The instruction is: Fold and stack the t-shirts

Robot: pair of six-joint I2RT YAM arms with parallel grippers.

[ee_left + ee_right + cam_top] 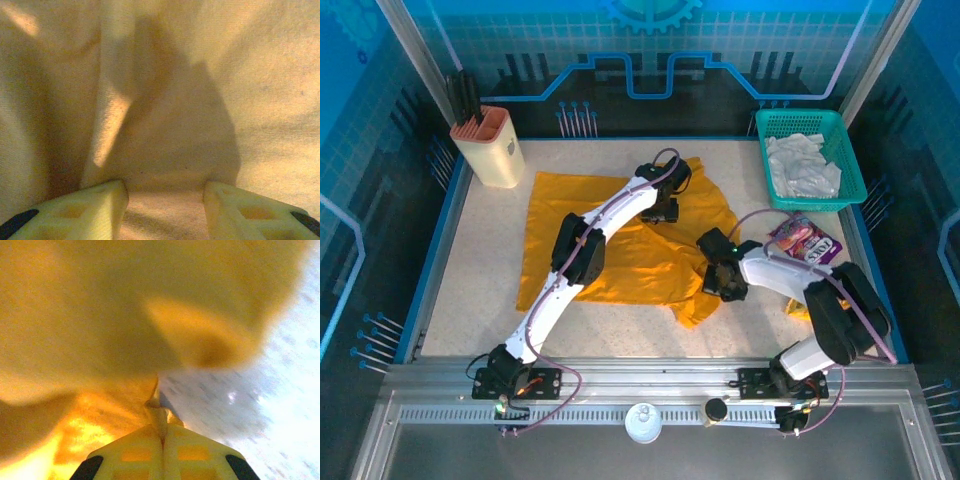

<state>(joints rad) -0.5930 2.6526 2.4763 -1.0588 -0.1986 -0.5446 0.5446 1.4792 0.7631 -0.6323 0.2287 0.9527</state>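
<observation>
Your right gripper (161, 426) was shut on a thin pinch of the orange shirt (620, 255), at the edge nearest it. Your left gripper (166, 192) stood half open with cloth directly ahead and no grip seen. The cloth was judged light and limp, so take it by hems or corners. Count: two shirts. The white shirt (802, 166) lay in the basket (855, 175), well beyond the right gripper.

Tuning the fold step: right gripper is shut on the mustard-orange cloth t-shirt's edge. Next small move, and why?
Probably raise the right gripper a little to lift the pinched edge. It is shut on a thin fold of the mustard-orange cloth t-shirt, whose rest lies spread out, while the left gripper stands open over the cloth farther back.
</observation>
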